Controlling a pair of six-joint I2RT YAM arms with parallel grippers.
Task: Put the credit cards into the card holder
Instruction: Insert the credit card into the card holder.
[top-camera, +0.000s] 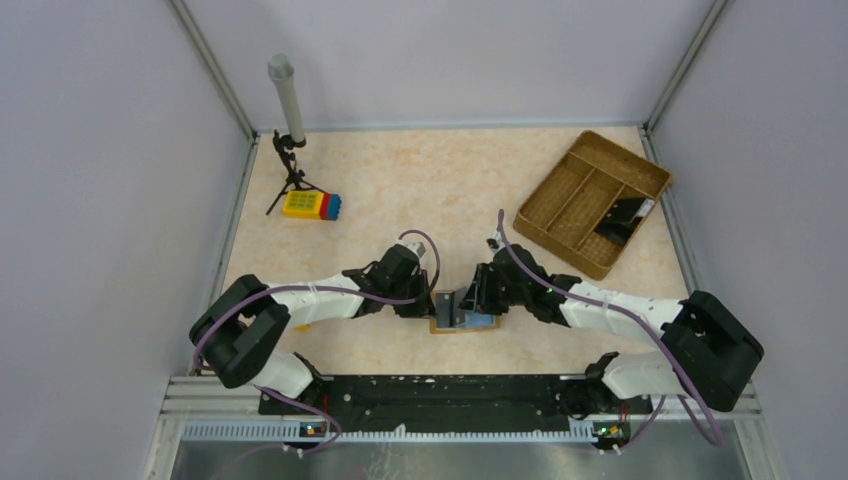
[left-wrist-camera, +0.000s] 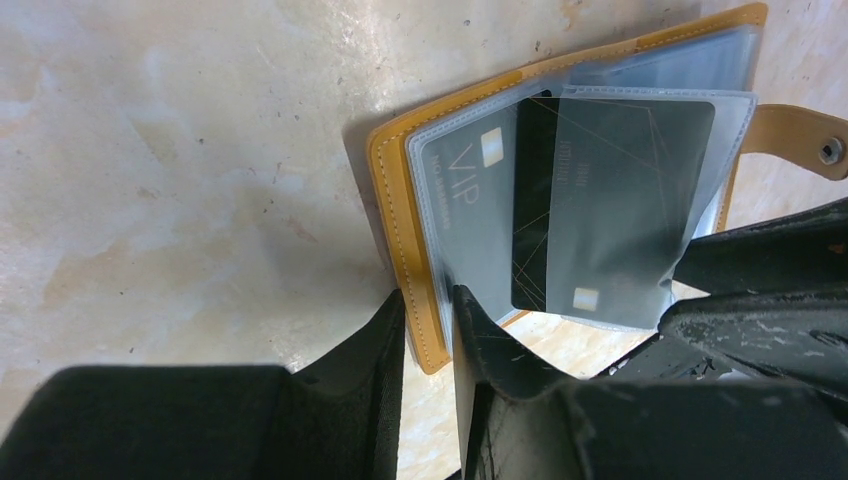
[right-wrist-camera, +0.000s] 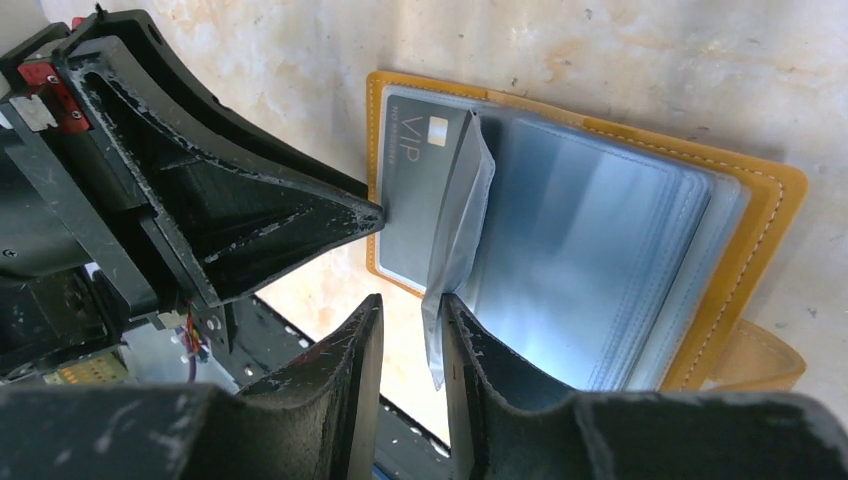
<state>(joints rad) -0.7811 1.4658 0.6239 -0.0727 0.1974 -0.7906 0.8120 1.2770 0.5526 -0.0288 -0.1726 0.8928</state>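
Overhead, the card holder (top-camera: 452, 320) lies open on the table (top-camera: 450, 190) just ahead of the bases, with the left gripper (top-camera: 432, 298) and right gripper (top-camera: 478, 298) meeting over it, equally near (the woven tray (top-camera: 560, 205) sits well apart). At the left wrist, the jaws stand slightly open over its orange edge, and a black card (left-wrist-camera: 530, 200) sits part-way in a clear sleeve (left-wrist-camera: 640, 200), one long edge outside. At the right wrist, the jaws stand part open around that upright sleeve, so sliding the card sideways, deeper in, looks next.

My top camera looks down from behind the arm bases (top-camera: 290, 380) over the whole table (top-camera: 450, 180). Both wrist cameras sit close above it, facing the same open card holder (left-wrist-camera: 392, 205) from opposite sides, seen lower centre overhead.
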